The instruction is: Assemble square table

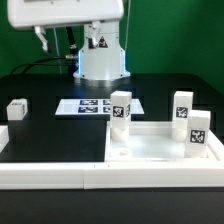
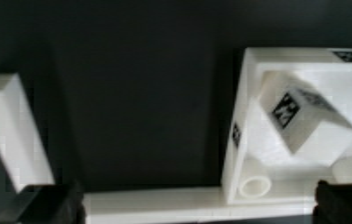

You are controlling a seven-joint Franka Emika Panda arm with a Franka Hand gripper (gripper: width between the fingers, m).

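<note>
The white square tabletop [image 1: 150,150] lies at the exterior view's right, against the border wall. Three white tagged legs stand upright on it: one at its far left corner [image 1: 120,110], one at the far right [image 1: 182,105], one nearer on the right [image 1: 198,132]. A fourth leg [image 1: 17,108] lies on its side alone on the black table at the left. In the wrist view my gripper [image 2: 194,203] is open and empty, high above the tabletop's corner [image 2: 297,70]. One tagged leg [image 2: 301,110] and a bare round socket [image 2: 253,187] show there. In the exterior view the gripper is at the top left.
The low white border wall [image 1: 55,172] runs along the front and the left side; it also shows in the wrist view [image 2: 155,205]. The marker board [image 1: 90,105] lies flat in front of the robot base [image 1: 100,60].
</note>
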